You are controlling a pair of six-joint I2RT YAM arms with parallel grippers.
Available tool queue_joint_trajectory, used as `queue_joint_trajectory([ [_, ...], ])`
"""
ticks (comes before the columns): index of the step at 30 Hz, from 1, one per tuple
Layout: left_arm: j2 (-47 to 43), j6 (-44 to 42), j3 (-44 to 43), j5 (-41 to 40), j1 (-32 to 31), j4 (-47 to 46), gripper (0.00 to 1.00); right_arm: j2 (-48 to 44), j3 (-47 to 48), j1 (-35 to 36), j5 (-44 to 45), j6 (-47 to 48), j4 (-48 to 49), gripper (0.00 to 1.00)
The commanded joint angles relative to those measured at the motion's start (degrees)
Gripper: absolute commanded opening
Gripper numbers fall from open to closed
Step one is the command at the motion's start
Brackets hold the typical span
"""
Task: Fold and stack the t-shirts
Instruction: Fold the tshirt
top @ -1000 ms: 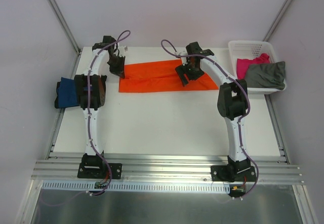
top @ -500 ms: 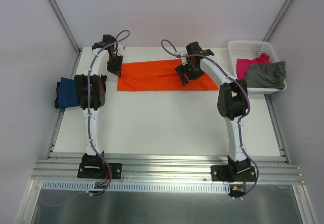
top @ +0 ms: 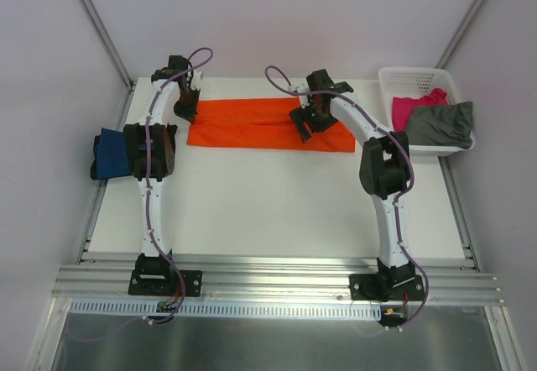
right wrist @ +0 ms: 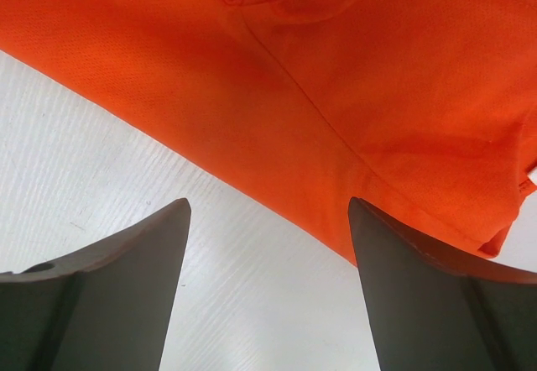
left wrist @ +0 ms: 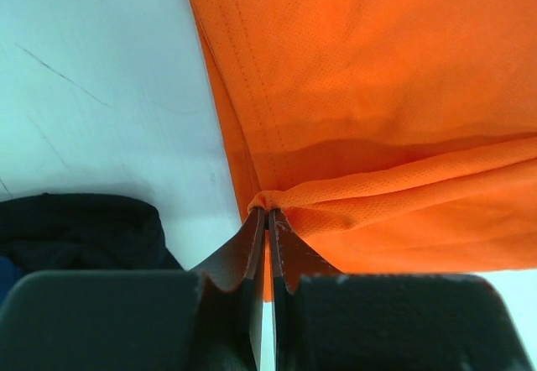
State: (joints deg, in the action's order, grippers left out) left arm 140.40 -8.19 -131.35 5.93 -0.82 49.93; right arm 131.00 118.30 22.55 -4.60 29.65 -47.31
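Observation:
A bright orange t-shirt (top: 252,123) lies folded into a long strip across the back of the table. My left gripper (top: 187,109) is at its left end, shut on a bunched fold of the orange cloth (left wrist: 377,94), which is pinched at the fingertips (left wrist: 268,213). My right gripper (top: 304,128) hovers over the strip's right part, open, with nothing between its fingers (right wrist: 268,207); below it show the shirt's near edge (right wrist: 336,77) and bare table. A navy t-shirt (top: 106,153) lies at the table's left edge. The pink t-shirt (top: 415,107) and the grey-olive t-shirt (top: 445,123) sit in the basket.
The white lattice basket (top: 411,75) stands at the back right corner. The white table (top: 268,203) ends in a metal rail at the near edge, where both arm bases are bolted. Walls close in on the left, back and right.
My left gripper has moved left and slightly back, dragging the orange t-shirt leftward with it. The shirt's right end has slid left under the right gripper, which has stayed put.

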Motion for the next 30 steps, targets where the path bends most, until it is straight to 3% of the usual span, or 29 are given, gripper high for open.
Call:
queue_joint_trajectory([
  [1,1.2,-0.1,-3.2,-4.1,-0.9,-1.3,0.00,-2.2,1.2,0.4,1.6,0.4,0.5,0.80],
  [15,2.8,1.2,-3.8,-7.4,-2.1,-2.6,0.00,4.4,11.4,-6.9,0.1,-6.2,3.9,0.80],
  [30,5.0,1.9,-4.5,-13.0,-2.1,-3.8,0.00,9.2,10.5,-10.9,-9.5,-14.5,1.6,0.81],
])
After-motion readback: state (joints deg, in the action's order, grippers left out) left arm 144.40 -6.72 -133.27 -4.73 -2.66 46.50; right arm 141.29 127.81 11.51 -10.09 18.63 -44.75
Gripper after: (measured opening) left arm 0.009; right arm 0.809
